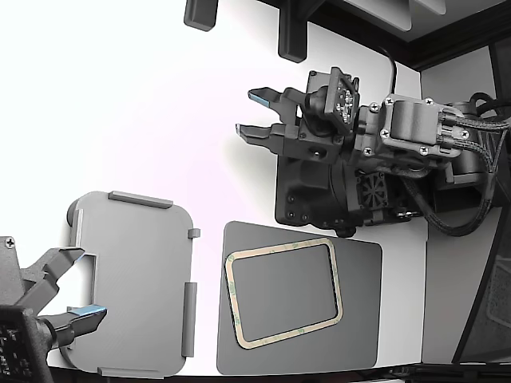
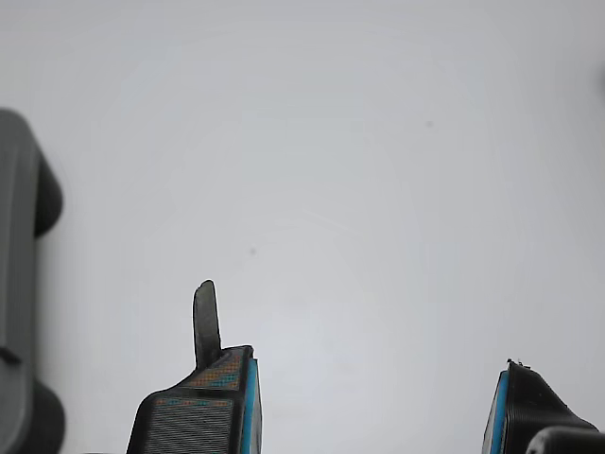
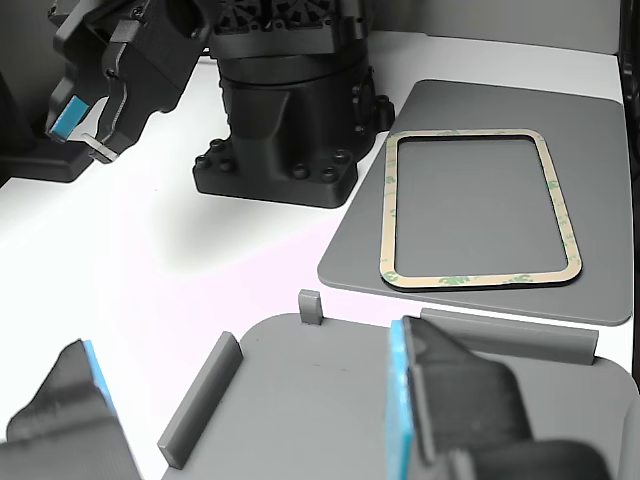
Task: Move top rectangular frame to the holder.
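Observation:
The top rectangular frame (image 1: 233,299) (image 3: 480,280), a thin beige-tan band with faint green blotches, lies flat on a dark grey mat (image 1: 359,303) (image 3: 600,200). The holder (image 1: 136,279) (image 3: 320,400), a light grey plate with raised tabs, sits to the exterior view's left of the mat. My gripper (image 1: 246,112) (image 2: 376,369) (image 3: 85,130) hangs open over bare white table beyond the frame, well away from both. Nothing is between its blue-padded fingers (image 2: 244,397).
A second arm's gripper (image 1: 76,283) stands open over the holder's near edge, its blue-padded fingers (image 3: 450,400) filling the other view's foreground. My arm's black base (image 1: 319,191) (image 3: 285,130) stands just beyond the mat. Dark clamps (image 1: 200,12) line the table's far edge.

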